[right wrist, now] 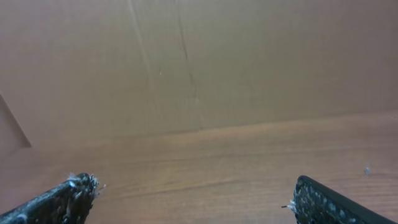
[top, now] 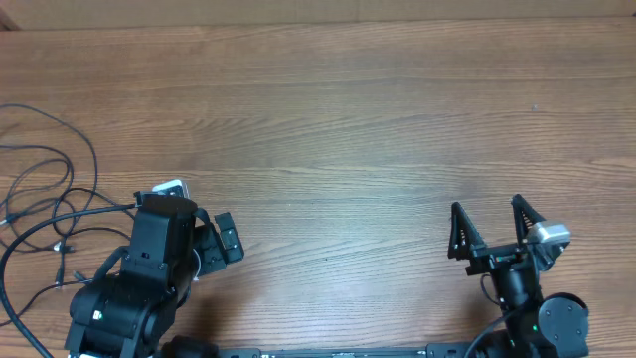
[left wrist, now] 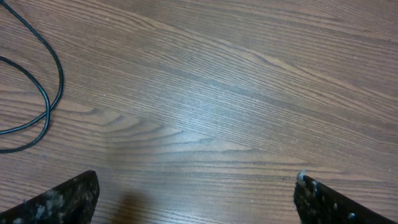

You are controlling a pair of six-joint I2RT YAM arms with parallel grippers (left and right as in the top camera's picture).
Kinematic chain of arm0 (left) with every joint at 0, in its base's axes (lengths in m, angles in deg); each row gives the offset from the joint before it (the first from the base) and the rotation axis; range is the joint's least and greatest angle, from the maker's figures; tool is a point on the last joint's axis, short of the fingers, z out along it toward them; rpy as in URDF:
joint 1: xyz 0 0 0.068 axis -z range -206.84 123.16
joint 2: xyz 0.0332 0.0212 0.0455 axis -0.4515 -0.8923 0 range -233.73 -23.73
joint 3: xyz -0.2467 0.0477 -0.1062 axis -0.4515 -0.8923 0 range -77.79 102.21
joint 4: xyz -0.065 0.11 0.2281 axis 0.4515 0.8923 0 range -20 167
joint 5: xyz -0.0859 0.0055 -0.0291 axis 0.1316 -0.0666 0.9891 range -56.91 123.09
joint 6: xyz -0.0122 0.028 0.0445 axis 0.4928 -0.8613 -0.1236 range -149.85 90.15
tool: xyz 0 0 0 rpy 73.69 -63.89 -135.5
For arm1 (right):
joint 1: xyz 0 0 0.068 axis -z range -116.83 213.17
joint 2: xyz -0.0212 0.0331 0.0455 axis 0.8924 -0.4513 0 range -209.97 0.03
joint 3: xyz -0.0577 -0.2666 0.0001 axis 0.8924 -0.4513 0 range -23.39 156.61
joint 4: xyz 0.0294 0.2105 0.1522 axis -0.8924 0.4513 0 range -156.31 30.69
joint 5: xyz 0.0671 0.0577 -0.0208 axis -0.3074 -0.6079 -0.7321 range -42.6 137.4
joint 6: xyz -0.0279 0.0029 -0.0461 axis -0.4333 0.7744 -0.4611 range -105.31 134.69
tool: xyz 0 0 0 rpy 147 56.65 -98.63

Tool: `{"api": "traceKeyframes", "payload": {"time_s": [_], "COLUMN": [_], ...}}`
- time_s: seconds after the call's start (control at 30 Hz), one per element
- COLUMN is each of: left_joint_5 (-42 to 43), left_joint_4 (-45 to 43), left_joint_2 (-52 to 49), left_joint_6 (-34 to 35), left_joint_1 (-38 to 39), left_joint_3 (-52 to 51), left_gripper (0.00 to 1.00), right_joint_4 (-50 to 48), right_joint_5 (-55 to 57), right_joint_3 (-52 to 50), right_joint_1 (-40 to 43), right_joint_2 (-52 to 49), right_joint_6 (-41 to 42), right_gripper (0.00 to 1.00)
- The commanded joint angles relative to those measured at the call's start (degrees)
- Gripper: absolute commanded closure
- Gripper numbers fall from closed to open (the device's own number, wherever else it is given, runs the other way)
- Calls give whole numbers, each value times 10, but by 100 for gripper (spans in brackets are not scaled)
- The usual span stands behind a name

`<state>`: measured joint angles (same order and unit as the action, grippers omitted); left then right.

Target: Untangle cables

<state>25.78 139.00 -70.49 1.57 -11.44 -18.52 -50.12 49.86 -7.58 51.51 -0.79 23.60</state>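
Tools on both arms, two in all, stand wide open and empty at the bench's near side: the left tool (left wrist: 198, 182) over bare wood, the right tool (top: 486, 211) well apart from it. Black cables (left wrist: 61, 76) lie loosely tangled on the bench (top: 348, 119) at its left edge, beside the left arm. Overhead shows several crossing loops, their number unclear; the left wrist view catches just two strands. The right wrist and overhead views show a tan board (right wrist: 186, 56) beyond the bench.

Overhead looks straight down on the table (top: 348, 119); only the right wrist view skims across it.
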Motion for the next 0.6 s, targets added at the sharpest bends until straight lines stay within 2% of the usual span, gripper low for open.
{"api": "traceKeyframes", "payload": {"time_s": [0.0, 0.3, 0.57], "left_joint_5": [3, 3, 3], "left_joint_4": [0, 0, 0], "left_joint_2": [-1, -1, -1], "left_joint_6": [8, 8, 8], "left_joint_1": [4, 4, 4], "left_joint_3": [-1, -1, -1], "left_gripper": [0, 1, 0], "right_joint_4": [-42, -190, -223], "right_joint_5": [3, 5, 19], "right_joint_3": [-35, -118, -153], "right_joint_1": [1, 2, 2], "right_joint_2": [7, 7, 7], "right_joint_6": [-4, -5, -5], "right_gripper": [0, 0, 0]}}
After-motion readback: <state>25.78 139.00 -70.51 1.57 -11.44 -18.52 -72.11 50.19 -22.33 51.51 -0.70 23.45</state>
